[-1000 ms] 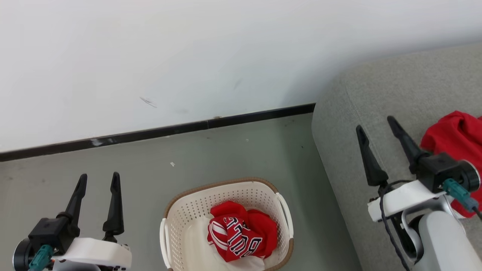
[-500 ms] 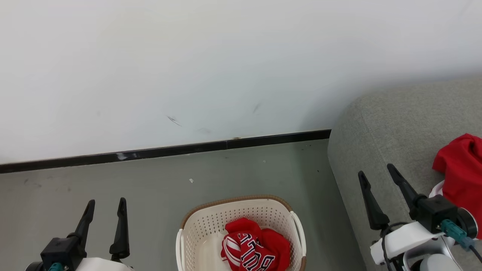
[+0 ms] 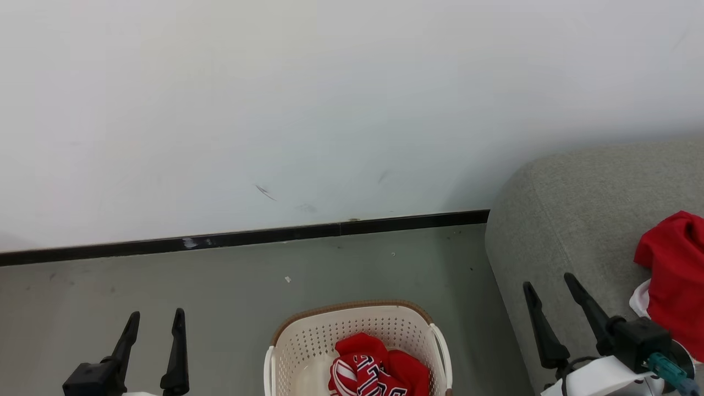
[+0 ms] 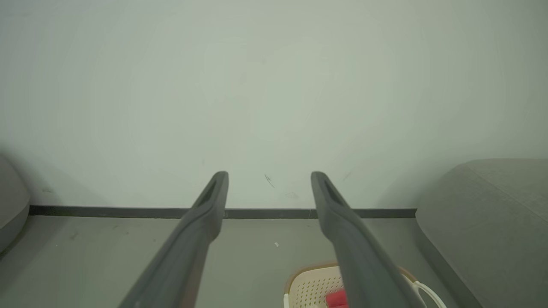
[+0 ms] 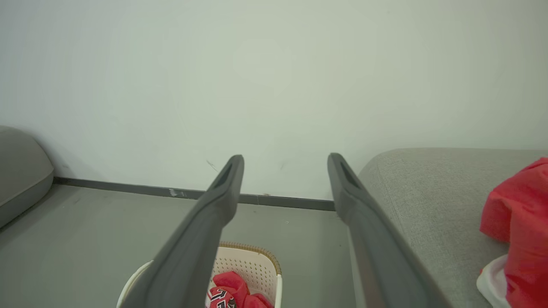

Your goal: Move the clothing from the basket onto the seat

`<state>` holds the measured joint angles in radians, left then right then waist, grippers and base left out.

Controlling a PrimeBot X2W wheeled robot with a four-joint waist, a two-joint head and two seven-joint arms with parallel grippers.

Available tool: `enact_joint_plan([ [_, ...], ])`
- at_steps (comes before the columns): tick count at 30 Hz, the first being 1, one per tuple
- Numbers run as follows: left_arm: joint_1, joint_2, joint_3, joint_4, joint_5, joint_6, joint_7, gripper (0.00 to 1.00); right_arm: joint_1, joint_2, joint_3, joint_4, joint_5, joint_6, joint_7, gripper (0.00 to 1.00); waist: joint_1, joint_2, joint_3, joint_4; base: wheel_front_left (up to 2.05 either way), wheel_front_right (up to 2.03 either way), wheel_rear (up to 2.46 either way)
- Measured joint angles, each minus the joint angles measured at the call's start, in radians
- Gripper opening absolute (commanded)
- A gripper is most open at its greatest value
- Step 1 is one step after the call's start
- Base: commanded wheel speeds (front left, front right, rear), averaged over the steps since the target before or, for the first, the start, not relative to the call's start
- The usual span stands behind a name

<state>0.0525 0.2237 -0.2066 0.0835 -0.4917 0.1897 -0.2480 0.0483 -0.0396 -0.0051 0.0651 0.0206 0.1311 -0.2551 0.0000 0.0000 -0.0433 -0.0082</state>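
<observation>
Clothing is in neither gripper. The left gripper hangs above the floor with its two dark fingers parted and nothing between them. The right gripper shows against the end of the sofa nearest the basket, its fingers likewise parted and bare. The basket stands on the floor between the two grippers, low in the head view, near the sofa's rounded corner but apart from it. The clothing lies crumpled inside it, toward the side nearer the sofa, red with white stripes and black white-edged lettering on top. To the right of the right gripper a red garment lies heaped on the sofa, with a bit of white fabric at its lower edge. Behind all this a pale wall meets the grey-green floor along a black skirting board. At the far left of the right wrist view a second grey cushioned edge sits by the wall.
</observation>
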Motion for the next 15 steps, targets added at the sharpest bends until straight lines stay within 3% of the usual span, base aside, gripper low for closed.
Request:
enact_joint_plan([
  [15,0.000,0.002,0.001,-0.006,-0.002,0.000,0.000,1.00,0.033,0.000,0.014,-0.052,0.022,0.000,0.000,1.00,0.0000,0.0000,0.010,0.004,0.00,0.00,0.00],
])
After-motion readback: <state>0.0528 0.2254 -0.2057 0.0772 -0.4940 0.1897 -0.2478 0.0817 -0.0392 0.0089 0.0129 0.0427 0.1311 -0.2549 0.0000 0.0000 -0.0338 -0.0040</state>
